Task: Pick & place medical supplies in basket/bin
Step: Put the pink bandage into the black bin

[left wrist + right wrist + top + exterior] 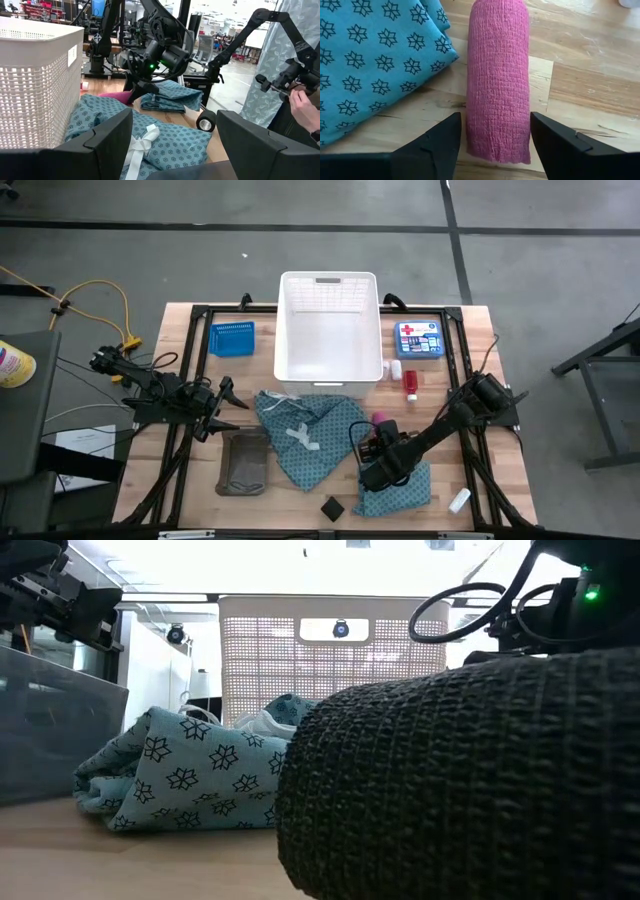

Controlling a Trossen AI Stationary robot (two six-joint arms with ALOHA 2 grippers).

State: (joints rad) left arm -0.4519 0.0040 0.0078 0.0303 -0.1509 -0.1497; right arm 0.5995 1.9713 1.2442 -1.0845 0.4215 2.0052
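A pink cylinder lies on its side on the wooden table, beside a folded teal dotted cloth. My right gripper slants down over it, open, one finger on each side of the cylinder's near end, without plain contact. In the high view the cylinder shows just beyond that gripper. A second teal cloth with white ties is spread at mid-table. A black bandage roll and a small white tube lie near the front edge. My left gripper waits open at the left.
The large white basket stands at the far middle, the small blue basket to its left, and the grey tray at the front left. A blue box with a red cross and small red-and-white pieces lie at the far right. A person's hand shows beyond the table.
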